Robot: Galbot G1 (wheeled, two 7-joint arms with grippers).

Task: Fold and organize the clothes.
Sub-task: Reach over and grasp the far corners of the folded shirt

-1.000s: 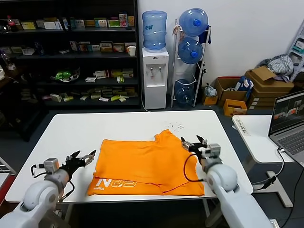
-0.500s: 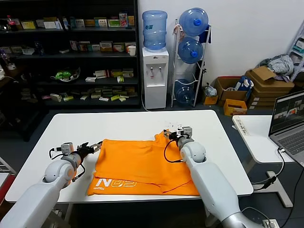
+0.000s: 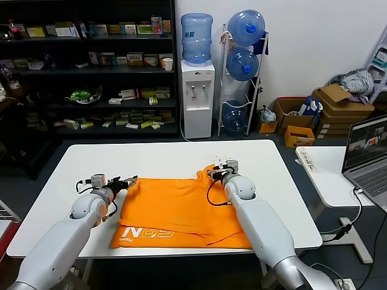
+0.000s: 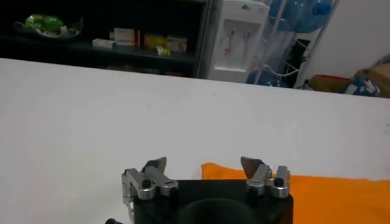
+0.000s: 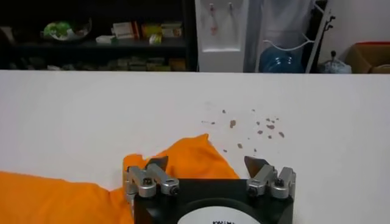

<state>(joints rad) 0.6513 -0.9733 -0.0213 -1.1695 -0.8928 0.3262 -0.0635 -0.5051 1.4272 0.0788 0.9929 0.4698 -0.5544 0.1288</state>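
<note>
Both arms have reached forward over the last second: the left gripper (image 3: 128,180) now sits at the T-shirt (image 3: 175,208)'s far left corner, the right gripper (image 3: 215,173) at its far right peak, fingers released on both. The shirt lies flat on the tabletop (image 3: 157,158); I judge a 2-handed pinch is next

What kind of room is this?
Probably an office or lab storeroom: dark shelves of boxed goods, a water dispenser with spare bottles, and cardboard boxes.
</note>
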